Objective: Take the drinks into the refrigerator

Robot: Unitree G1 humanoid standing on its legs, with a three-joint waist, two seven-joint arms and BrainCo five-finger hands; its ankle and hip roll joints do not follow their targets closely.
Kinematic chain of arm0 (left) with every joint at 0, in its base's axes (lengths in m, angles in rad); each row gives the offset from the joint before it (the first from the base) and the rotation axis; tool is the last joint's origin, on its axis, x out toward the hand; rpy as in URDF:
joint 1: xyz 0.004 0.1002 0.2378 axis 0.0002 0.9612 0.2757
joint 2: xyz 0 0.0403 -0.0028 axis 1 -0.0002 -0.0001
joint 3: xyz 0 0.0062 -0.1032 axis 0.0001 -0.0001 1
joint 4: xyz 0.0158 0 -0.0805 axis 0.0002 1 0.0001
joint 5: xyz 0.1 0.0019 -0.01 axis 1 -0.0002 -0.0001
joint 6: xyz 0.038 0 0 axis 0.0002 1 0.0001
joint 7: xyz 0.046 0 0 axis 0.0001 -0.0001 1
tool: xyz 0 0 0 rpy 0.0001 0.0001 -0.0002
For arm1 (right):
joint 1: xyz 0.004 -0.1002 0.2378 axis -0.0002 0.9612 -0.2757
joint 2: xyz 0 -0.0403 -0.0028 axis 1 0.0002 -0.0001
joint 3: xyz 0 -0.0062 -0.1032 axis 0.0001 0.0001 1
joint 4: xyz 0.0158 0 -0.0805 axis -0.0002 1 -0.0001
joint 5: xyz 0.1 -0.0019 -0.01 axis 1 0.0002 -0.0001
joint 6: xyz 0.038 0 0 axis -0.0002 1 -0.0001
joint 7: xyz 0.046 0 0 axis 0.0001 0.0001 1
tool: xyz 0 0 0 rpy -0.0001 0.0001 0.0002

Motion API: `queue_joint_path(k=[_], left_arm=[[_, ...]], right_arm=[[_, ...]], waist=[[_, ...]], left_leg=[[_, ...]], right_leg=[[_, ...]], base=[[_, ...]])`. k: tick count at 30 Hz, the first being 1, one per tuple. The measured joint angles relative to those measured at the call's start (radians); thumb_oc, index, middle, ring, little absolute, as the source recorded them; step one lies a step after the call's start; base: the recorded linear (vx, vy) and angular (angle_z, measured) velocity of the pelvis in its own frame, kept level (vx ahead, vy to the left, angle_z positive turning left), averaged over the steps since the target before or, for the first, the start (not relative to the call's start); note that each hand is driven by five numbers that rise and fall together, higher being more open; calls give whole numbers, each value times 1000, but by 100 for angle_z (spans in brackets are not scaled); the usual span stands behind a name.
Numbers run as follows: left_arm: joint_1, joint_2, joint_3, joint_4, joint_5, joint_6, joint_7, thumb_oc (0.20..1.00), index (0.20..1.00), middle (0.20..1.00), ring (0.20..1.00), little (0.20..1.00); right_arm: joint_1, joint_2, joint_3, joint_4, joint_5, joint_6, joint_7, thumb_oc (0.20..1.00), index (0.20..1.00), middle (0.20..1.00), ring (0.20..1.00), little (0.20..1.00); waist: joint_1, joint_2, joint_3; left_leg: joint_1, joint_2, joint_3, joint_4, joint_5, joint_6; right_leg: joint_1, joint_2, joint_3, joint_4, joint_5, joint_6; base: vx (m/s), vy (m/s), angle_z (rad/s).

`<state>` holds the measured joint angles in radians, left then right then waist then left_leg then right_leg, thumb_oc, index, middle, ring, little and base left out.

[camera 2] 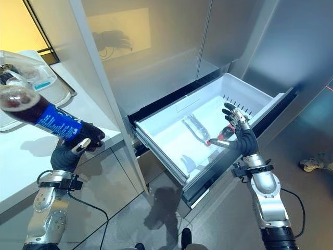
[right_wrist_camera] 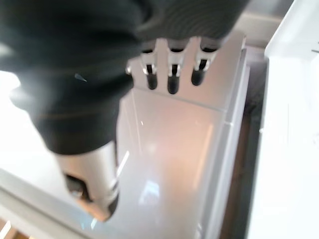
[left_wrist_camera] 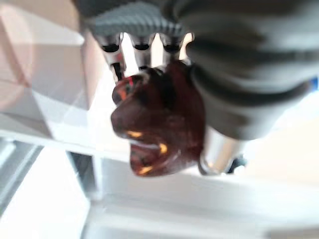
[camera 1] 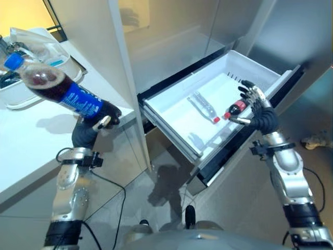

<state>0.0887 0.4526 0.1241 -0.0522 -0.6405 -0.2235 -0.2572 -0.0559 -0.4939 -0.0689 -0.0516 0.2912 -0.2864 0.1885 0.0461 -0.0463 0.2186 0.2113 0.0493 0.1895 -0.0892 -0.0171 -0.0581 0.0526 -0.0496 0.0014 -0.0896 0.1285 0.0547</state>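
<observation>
Cola bottle (camera 1: 57, 86): large, blue cap and label, dark drink, held tilted over the white counter.
Small cola bottle (camera 1: 235, 109): red-capped, laid in the open drawer (camera 1: 171, 125).
Clear bottle (camera 1: 203, 107): laid flat beside it.

Blue-labelled dark cola bottle (camera 1: 62, 89); white drawer (camera 1: 171, 121); red-capped bottle (camera 1: 235, 109).

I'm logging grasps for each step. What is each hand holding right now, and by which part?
The left hand grips a cola bottle by its base; the right hand is open over the drawer, holding nothing.
</observation>
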Motion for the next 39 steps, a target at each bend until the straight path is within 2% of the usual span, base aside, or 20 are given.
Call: queue_joint_path(k=[6, 9, 11, 12, 17, 21, 26, 29, 34, 39], left_arm=[[2, 81, -76, -6, 10, 32, -82, 200, 200, 200, 200, 200], [0, 148, -144, -8, 28, 53, -118, 200, 200, 200, 200, 200], [1, 167, -170, -12, 29, 62, -136, 200, 200, 200, 200, 200], [0, 203, -209, -21, 30, 70, -147, 200, 200, 200, 200, 200], [0, 292, -249, -60, 30, 82, -192, 200, 200, 200, 200, 200], [-3, 345, -275, -63, 40, 82, -210, 200, 200, 200, 200, 200], [-12, 355, -301, -63, 40, 83, -216, 200, 200, 200, 200, 200], [-20, 355, -323, -63, 61, 82, -222, 200, 200, 200, 200, 200], [-29, 356, -351, -63, 119, 82, -222, 200, 200, 200, 200, 200], [-38, 353, -359, -63, 156, 82, -215, 200, 200, 200, 200, 200]], right_arm=[[-13, -96, 18, 19, 133, 51, 108, 1000, 1000, 1000, 1000, 1000], [-66, -198, 88, 36, 190, 78, 148, 1000, 1000, 1000, 1000, 1000], [-92, -219, 104, 40, 212, 79, 162, 1000, 1000, 1000, 1000, 1000], [-127, -235, 136, 52, 246, 82, 175, 1000, 1000, 1000, 1000, 1000], [-216, -281, 240, 53, 301, 103, 210, 1000, 1000, 1000, 1000, 1000], [-264, -277, 324, 49, 344, 120, 246, 1000, 1000, 1000, 1000, 1000], [-282, -253, 371, 32, 362, 140, 274, 1000, 1000, 1000, 1000, 1000], [-345, -201, 450, 16, 369, 154, 284, 1000, 1000, 1000, 1000, 1000], [-367, -106, 513, 9, 373, 177, 300, 1000, 1000, 1000, 1000, 1000], [-377, -51, 561, 4, 374, 207, 320, 1000, 1000, 1000, 1000, 1000]], waist=[[1, -2, 1], [0, -4, 1], [-1, -5, 0], [-3, -8, 0], [0, -10, 0], [2, -10, 0], [23, -10, 0], [24, -10, 0], [25, -10, 0], [28, -9, 0]], left_leg=[[4, -1, -3, 0, 0, 0], [5, -1, -3, 0, 0, 0], [6, 0, -3, 0, 1, 0], [7, -3, -2, 0, 0, 0], [9, -3, -1, 0, 1, 0], [14, -3, 0, 0, 0, -1], [16, -4, 1, 0, 0, -1], [18, -4, 3, 0, 0, -1], [19, -4, 3, 1, 0, -1], [19, -3, 3, 1, 0, -1]], right_leg=[[7, -2, -3, 0, 0, 0], [8, -1, -4, 0, 0, 0], [9, -1, -4, 0, 0, 0], [9, 1, -3, 0, 0, 0], [11, 2, -3, 0, 0, 0], [14, 3, -2, 0, 0, 0], [15, 3, 0, 0, 0, 0], [16, 3, 1, 0, 1, 0], [17, 3, 1, 0, 1, 0], [17, 2, 1, 0, 1, 0]], base=[[0, 0, 0], [0, 0, 0], [0, 0, 0], [0, 0, 0], [0, 0, 0], [0, 0, 0], [0, 0, 0], [0, 0, 0], [0, 0, 0], [0, 0, 0]])
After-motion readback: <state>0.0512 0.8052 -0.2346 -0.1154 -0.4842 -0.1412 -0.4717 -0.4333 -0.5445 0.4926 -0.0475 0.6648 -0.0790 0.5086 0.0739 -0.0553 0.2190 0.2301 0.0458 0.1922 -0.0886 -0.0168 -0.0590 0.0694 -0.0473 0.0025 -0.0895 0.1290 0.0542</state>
